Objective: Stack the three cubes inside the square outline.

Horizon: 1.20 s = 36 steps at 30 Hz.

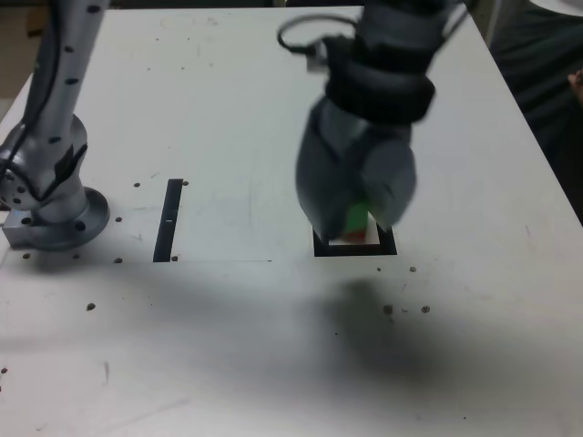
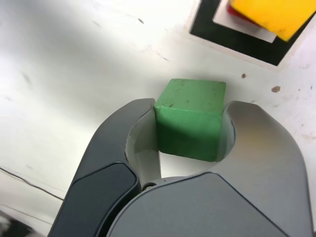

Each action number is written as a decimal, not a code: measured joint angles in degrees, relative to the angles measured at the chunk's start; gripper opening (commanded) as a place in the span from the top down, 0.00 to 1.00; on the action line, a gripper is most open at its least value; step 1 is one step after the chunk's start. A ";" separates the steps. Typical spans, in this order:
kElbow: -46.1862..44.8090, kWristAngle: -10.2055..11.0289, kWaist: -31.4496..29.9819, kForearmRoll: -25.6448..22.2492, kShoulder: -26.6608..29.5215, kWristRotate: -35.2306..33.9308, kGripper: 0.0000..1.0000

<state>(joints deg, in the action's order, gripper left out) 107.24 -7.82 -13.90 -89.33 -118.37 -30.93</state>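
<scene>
You have a white, scuffed tabletop (image 1: 228,109) filling most of the exterior view, marked with faint grey scratches and scattered small dark specks (image 1: 405,308), thickest toward that view's lower right. A straight strip of black tape (image 1: 169,220) lies flat on it, running up and down the picture in the exterior view's left half. A thin pencil-like line (image 1: 228,260) runs sideways from the strip's lower end. Dark floor (image 1: 537,82) shows beyond the table's right edge.
</scene>
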 measured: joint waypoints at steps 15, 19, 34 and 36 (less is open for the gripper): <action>-2.93 2.58 0.94 -3.03 6.12 22.50 0.64; -2.94 2.62 1.92 -3.29 6.12 27.84 0.64; 0.38 5.60 7.82 -3.52 2.07 38.66 0.64; 0.46 6.15 8.48 -3.52 1.64 39.14 0.64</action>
<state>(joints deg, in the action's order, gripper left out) 107.70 -1.67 -5.42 -92.85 -116.74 8.21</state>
